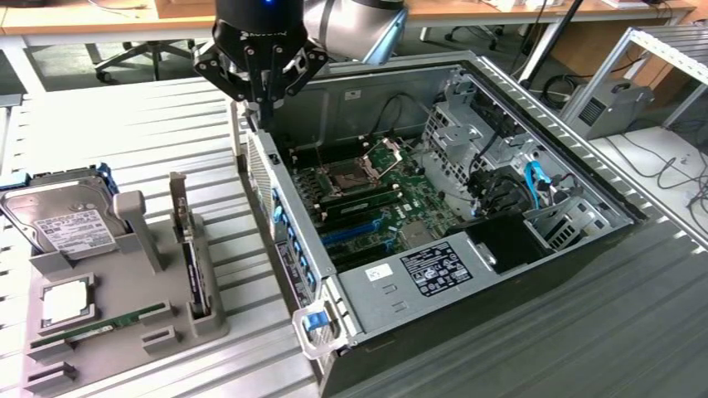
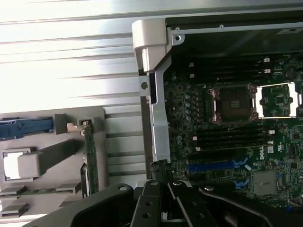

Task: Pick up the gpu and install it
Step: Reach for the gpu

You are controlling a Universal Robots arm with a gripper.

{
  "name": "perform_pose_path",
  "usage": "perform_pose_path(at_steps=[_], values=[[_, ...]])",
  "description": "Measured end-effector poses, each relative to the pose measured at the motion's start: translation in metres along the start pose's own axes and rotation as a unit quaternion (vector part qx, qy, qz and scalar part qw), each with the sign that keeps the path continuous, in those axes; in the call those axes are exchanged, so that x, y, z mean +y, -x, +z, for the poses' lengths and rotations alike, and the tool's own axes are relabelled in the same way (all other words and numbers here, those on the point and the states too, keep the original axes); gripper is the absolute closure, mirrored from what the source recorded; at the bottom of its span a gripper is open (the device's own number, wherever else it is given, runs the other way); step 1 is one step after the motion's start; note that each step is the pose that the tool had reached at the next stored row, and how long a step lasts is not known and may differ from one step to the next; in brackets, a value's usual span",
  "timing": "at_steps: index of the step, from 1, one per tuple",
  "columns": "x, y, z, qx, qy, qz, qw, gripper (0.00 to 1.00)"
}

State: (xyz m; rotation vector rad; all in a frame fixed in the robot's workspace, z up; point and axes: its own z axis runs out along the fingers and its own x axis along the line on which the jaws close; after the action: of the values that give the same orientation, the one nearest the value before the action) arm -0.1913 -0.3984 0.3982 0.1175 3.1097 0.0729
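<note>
Over on the exterior view's left, the gpu (image 1: 195,265) stands on its long edge in a slot of the grey holder (image 1: 133,286), its silver end bracket sticking up at the far end. Nothing has hold of it, folks, it sits untouched in its slot! From the wrist view the gpu (image 2: 90,158) shows as a thin brownish-green strip, edge on, running along the holder (image 2: 52,156).

Sharing that holder: a silver labelled hard drive (image 1: 65,220) leaning at the far end, a square silver chip (image 1: 66,298) lying flat beside it, and a narrow green memory stick (image 1: 102,327) at the near end. All of them rest apart from the gpu.

Now to the end effector (image 1: 264,112). Its fingers are pinched right together and there is nothing between them. It hangs above the far corner of the open computer case (image 1: 487,274), over the wall that faces the holder, well apart from the gpu. In the wrist view the end effector (image 2: 161,176) points down at that same metal wall, with the holder to one side and the motherboard (image 2: 227,137) to the other.

Inside the case, the motherboard (image 1: 370,203) lies exposed, processor socket open, with blue slots in view. Case and holder both sit on the ribbed metal desk (image 1: 122,124), side by side
</note>
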Motion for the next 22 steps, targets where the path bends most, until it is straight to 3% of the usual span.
perform_pose_path(at_steps=[22], values=[[-0.0006,-0.0079,-0.0001,0.0000,0.0000,0.000,1.0000,0.89]])
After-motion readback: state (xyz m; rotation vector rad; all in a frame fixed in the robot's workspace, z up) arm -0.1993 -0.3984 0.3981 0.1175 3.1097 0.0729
